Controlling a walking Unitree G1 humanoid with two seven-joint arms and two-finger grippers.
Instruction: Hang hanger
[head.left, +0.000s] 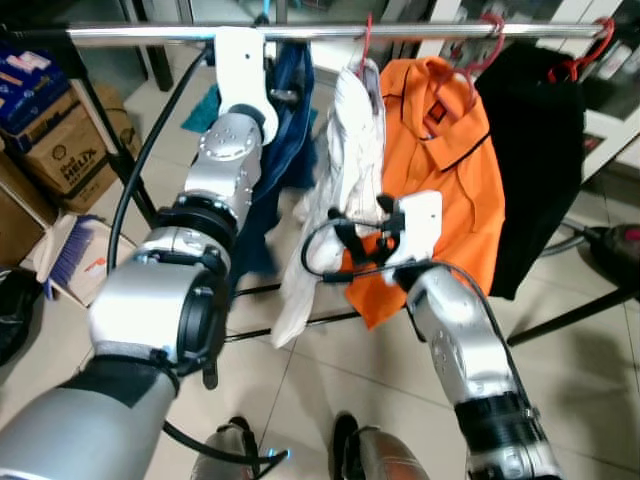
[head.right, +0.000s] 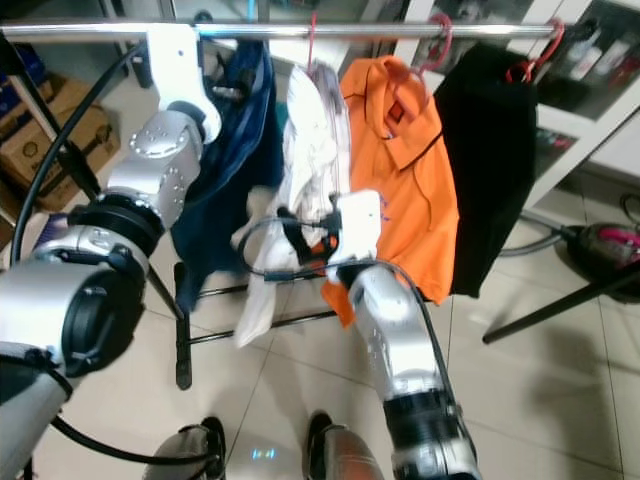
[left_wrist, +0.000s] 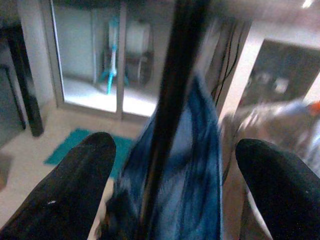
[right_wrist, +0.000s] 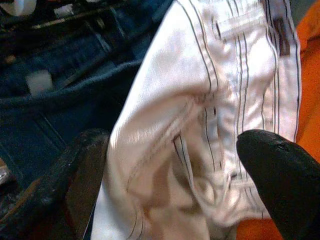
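Note:
A silver rail (head.left: 400, 32) runs across the top with clothes on it. A blue denim garment (head.left: 290, 110) hangs beside a white striped garment (head.left: 345, 170), an orange polo (head.left: 445, 160) and a black garment (head.left: 535, 150); the last three are on red hangers (head.left: 367, 45). My left arm is raised to the rail at the denim. In the left wrist view my left gripper (left_wrist: 175, 150) is open, with a dark bar (left_wrist: 170, 100) between its fingers and denim behind. My right gripper (right_wrist: 170, 165) is open against the white garment (right_wrist: 200, 100), cloth bulging between its fingers.
Cardboard boxes (head.left: 60, 150) and a brush (head.left: 70, 250) stand on the left. A vacuum cleaner (head.left: 610, 245) lies on the right. The rack's black legs (head.left: 570, 320) cross the tiled floor under the clothes. My feet (head.left: 345, 440) are close to the rack.

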